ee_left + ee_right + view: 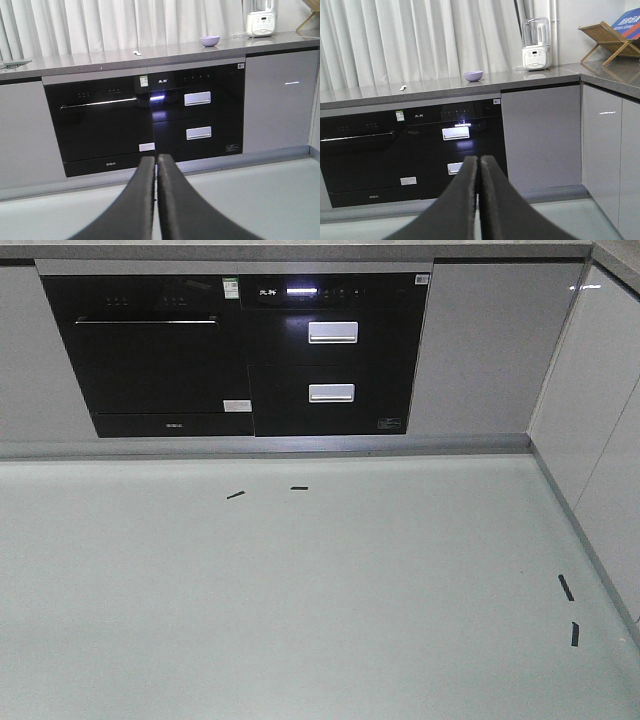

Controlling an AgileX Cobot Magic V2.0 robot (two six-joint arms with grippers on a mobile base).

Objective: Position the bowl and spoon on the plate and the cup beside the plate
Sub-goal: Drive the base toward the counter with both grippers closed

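Observation:
The lavender bowl (209, 40) stands far off on the grey countertop (100, 59), also in the right wrist view as the bowl (473, 76). The small pale spoon (136, 52) lies on the counter left of it, and shows as the spoon (402, 88) in the right wrist view. A flat pale rim at the counter's far left looks like the plate (14, 63). The cup is out of view. My left gripper (156, 159) and right gripper (479, 158) are both shut on nothing, at about counter height and well short of the counter.
Under the counter sit a black built-in oven (160, 350) and black drawers with white handles (332, 332). A white blender (536, 45) and a wooden rack (610, 37) stand on the counter to the right. Grey cabinets (600, 410) wall in the right side.

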